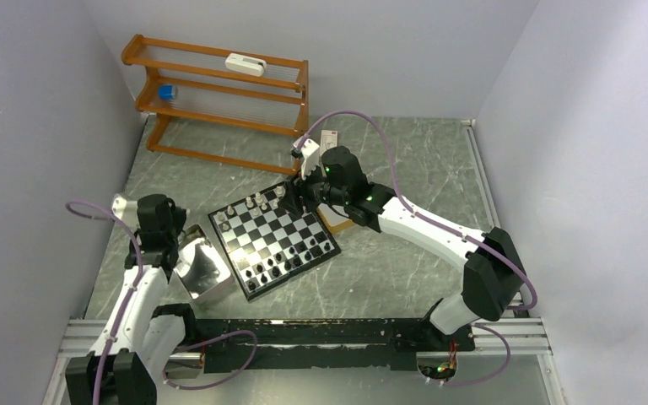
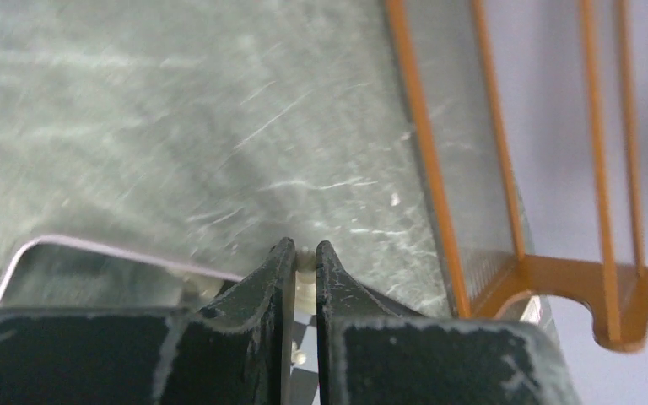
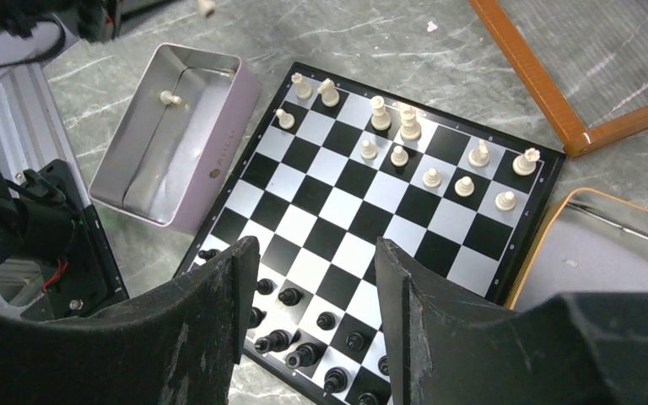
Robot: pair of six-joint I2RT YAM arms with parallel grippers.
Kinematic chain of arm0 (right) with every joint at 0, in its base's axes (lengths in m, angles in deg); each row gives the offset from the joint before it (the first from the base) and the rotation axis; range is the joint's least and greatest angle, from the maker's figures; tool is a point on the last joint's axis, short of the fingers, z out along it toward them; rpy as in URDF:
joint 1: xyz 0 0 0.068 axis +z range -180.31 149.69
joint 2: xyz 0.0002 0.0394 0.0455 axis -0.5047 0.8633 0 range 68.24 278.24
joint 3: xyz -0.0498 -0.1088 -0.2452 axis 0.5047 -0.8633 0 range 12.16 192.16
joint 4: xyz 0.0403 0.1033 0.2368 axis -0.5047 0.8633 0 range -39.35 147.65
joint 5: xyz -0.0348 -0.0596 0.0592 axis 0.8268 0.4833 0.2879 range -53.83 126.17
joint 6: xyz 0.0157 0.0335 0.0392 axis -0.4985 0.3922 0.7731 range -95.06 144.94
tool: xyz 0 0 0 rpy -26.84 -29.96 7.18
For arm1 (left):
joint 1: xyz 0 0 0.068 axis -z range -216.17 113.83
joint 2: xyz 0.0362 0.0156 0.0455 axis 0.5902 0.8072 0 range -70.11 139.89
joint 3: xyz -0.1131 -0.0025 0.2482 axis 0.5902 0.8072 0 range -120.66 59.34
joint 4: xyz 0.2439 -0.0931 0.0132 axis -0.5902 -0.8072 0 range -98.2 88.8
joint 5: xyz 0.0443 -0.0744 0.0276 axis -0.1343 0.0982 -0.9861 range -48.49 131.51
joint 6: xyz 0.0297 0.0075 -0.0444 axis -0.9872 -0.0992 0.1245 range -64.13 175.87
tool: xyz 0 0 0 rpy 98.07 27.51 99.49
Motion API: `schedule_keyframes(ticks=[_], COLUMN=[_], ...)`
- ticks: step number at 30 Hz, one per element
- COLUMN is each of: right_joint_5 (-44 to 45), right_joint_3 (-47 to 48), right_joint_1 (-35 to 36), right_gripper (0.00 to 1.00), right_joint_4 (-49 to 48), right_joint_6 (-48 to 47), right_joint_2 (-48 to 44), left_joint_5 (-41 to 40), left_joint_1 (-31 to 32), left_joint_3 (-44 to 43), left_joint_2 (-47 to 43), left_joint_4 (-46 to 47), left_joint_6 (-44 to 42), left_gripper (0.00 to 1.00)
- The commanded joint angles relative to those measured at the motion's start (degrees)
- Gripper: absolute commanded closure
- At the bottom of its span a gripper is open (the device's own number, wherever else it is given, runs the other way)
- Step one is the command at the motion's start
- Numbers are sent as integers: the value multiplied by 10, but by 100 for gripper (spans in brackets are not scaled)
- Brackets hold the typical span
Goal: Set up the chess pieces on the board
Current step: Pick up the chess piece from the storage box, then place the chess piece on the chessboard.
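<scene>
The board (image 3: 348,221) lies at an angle in the middle of the table (image 1: 274,239). Cream-white chess pieces (image 3: 405,126) stand in two rows along its far side, and black pieces (image 3: 291,297) crowd the near side, all upright. My left gripper (image 2: 304,253) is shut on a small white chess piece (image 2: 305,278), held above the table by the silver tray (image 2: 93,246). In the top view the left gripper (image 1: 184,236) is at the board's left. My right gripper (image 3: 312,261) hangs open over the board with nothing between its fingers (image 3: 234,283).
The silver tray with pink walls (image 3: 219,160) sits left of the board with one white piece (image 3: 169,99) in it. An orange-rimmed tray (image 3: 548,245) lies at the board's right. A wooden rack (image 1: 219,84) stands at the back left.
</scene>
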Motion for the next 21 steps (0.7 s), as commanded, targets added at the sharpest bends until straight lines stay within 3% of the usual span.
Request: schedule_keyframes(ticks=[1,6,12,16,21], right_joint_5=[-2,11,31,40,37], right_joint_3=[15,15,-2,-21,-52], right_joint_1=[0,0,-1,-2,-2], right_gripper=[43,43,43,42,42], right_joint_4=[0,4,-5,-22,-55], right_joint_6=[-7,-13,-15,-19,-27], right_joint_2=[0,-4,-32,-65,-103], left_joint_5=[31,117,209,209,174], left_joint_1=[7,33,101,158,201], left_joint_3=[-32,-8,-22,-18,9], left_joint_2=[-26,-17,71,109,139], left_joint_4=[115,267,347,383,435], left_joint_6=[-195,-311,-397,-440,-435], left_gripper=[95,95,95,95,95])
